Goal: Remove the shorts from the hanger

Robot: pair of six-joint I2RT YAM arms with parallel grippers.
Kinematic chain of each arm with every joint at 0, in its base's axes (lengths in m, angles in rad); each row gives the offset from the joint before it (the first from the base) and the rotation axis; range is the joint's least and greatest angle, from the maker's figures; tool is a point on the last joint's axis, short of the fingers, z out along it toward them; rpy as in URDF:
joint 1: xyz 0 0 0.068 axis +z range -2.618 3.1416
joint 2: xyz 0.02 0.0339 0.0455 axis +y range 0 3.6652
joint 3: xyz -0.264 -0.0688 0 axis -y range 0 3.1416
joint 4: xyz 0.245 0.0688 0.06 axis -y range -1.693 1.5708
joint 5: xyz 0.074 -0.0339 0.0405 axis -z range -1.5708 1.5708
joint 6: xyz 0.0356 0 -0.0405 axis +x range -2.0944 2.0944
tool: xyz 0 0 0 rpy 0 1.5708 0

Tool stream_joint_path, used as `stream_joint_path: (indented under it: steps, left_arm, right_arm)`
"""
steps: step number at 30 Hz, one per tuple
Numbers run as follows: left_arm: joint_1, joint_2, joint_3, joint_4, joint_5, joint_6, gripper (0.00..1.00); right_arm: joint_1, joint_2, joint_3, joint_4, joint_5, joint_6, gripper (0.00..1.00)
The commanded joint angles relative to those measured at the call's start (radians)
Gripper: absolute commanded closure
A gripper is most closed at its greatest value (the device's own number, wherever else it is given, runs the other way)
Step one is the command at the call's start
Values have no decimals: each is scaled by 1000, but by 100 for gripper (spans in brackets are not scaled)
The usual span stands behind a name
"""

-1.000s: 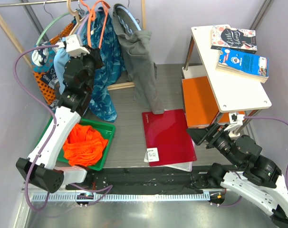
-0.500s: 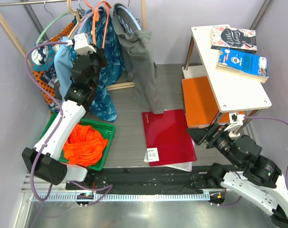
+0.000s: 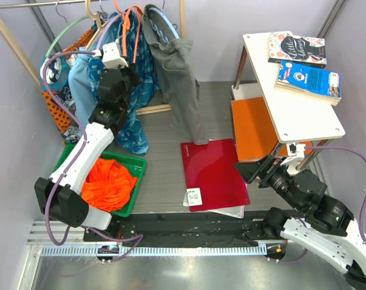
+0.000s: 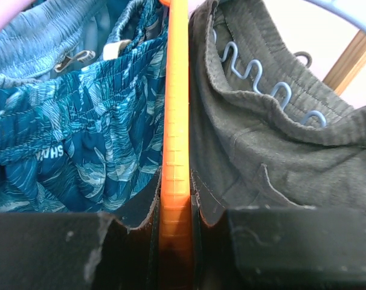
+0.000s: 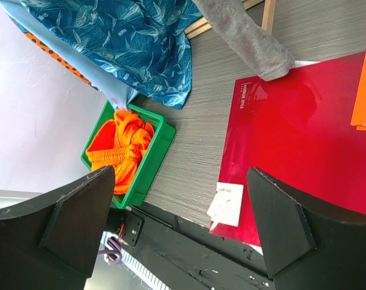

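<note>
Top external view: the shorts (image 3: 109,180) lie crumpled in a green bin (image 3: 136,162) on the table, off the hanger (image 3: 133,25) and well apart from it. The bin sits far below the left gripper (image 4: 174,200), down beside that arm's lower links near its base.

The hanger hangs at the clothes rack, and the left gripper is raised to it. In the left wrist view the jaws are clamped on the hanger's thin orange bar, which runs straight up out of the narrow gap between the two fingers. On one side of the gripped bar hang blue leaf-patterned shorts (image 4: 68,133). On the other side hang grey shorts (image 4: 273,157), with the wavy edge of a pale blue hanger (image 4: 255,78) showing in their waistband. Both garments press close against the bar.

The right gripper (image 5: 180,175) hovers well above the table with its jaws spread wide, holding nothing. Between its fingers the right wrist view shows grey tabletop and the edge of a red folder (image 5: 304,139), which bears a white label. The bin and shorts lie farther out, toward the finger on the left of that view.

Beside the right gripper, away from the folder, stands a white side table (image 3: 304,118) carrying two books (image 3: 307,78).
</note>
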Motion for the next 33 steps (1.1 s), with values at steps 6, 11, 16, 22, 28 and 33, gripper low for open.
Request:
stream_joint_path:
  steps: [6, 11, 16, 22, 28, 33]
  left_arm:
    - [4, -32, 25, 14, -17, 27, 98]
    - [6, -119, 22, -196, -1, -69, 48]
    - [9, -253, 48, -508, 167, -157, 18]
    - [9, -460, -40, -652, 493, -279, 9]
    - [7, -590, -322, -525, 826, -562, 11]
    - [-140, -604, -651, -232, 929, -735, 13]
  right_arm:
    - [-2, 27, -6, 51, 2, 2, 5]
    - [-2, 38, -33, 80, -11, 10, 5]
    - [-2, 59, -59, 126, -32, 18, 5]
    - [-2, 65, -64, 134, -32, 13, 5]
    - [-2, 65, -96, 155, -34, 29, 5]
    - [-2, 67, -154, 217, -63, 91, 4]
